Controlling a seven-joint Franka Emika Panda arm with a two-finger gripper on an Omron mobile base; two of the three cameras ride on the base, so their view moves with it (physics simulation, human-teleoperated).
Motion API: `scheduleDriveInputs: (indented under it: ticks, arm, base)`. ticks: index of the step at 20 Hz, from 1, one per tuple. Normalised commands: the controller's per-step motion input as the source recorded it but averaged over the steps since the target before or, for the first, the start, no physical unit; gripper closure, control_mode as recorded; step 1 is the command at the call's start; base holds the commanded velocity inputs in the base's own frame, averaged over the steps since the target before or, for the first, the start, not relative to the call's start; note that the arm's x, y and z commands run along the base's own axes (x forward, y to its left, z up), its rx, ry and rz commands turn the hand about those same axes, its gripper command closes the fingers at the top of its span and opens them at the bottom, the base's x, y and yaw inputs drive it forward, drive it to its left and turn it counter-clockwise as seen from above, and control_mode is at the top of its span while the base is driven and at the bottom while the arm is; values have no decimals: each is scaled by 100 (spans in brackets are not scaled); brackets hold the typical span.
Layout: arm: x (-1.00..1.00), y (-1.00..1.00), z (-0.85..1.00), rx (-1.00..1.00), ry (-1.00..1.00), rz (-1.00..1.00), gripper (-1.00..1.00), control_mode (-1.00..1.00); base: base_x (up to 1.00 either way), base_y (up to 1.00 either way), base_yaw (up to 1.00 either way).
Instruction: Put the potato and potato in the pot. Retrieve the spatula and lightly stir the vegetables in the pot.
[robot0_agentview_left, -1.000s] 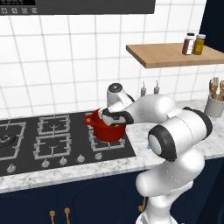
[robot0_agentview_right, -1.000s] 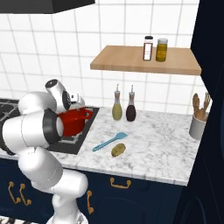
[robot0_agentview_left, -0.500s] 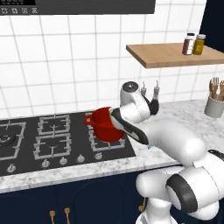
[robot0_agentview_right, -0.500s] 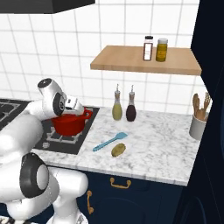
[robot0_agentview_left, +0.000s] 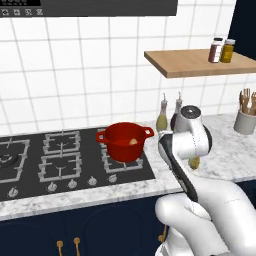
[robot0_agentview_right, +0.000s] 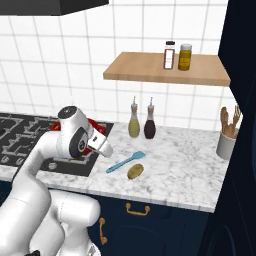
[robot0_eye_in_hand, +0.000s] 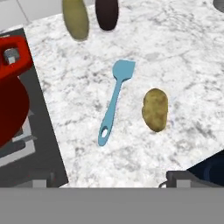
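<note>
I see the squat round bright-red cooking pot (robot0_agentview_left: 124, 141) sitting on the black gas hob (robot0_agentview_left: 55, 160), on the right-hand burner next to the white marble table (robot0_agentview_right: 185, 165). One small pale tan-yellow potato (robot0_agentview_left: 133, 141) lies inside the pot. In the hand view the pot's red handle and wall (robot0_eye_in_hand: 13, 83) sit at the left edge.

The second potato, a tan-brown oval lump (robot0_eye_in_hand: 155, 109), lies on the table, just beside the slim light-blue spatula (robot0_eye_in_hand: 113, 100) and not touching it. In the right base view the same potato (robot0_agentview_right: 134, 171) lies at the near side of the spatula (robot0_agentview_right: 125, 162), both between the hob and the grey utensil cup (robot0_agentview_right: 226, 144) with wooden utensils, well apart from the cup.

Behind the spatula stand two bottles, an olive-yellow one (robot0_agentview_right: 134, 121) and a dark one (robot0_agentview_right: 149, 123), close together near the tiled wall. A wooden wall shelf (robot0_agentview_right: 165, 73) above them carries two small jars (robot0_agentview_right: 177, 55).

My arm's hand (robot0_agentview_right: 95, 145) hovers over the hob's right edge beside the pot, pointing toward the spatula and potato. The fingers (robot0_eye_in_hand: 175, 180) are spread wide, with nothing between them; just the tips peek in at the bottom of the hand view.
</note>
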Motion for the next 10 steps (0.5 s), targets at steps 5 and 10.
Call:
scheduleDriveInputs:
  ticks: [5,10]
  arm:
    - [-36,-100,-8,12,4,-11,-100,-100]
    - [22,-70,-20,24,17,-3,-100,-100]
  base:
    - [0,0,0]
    - [0,0,0]
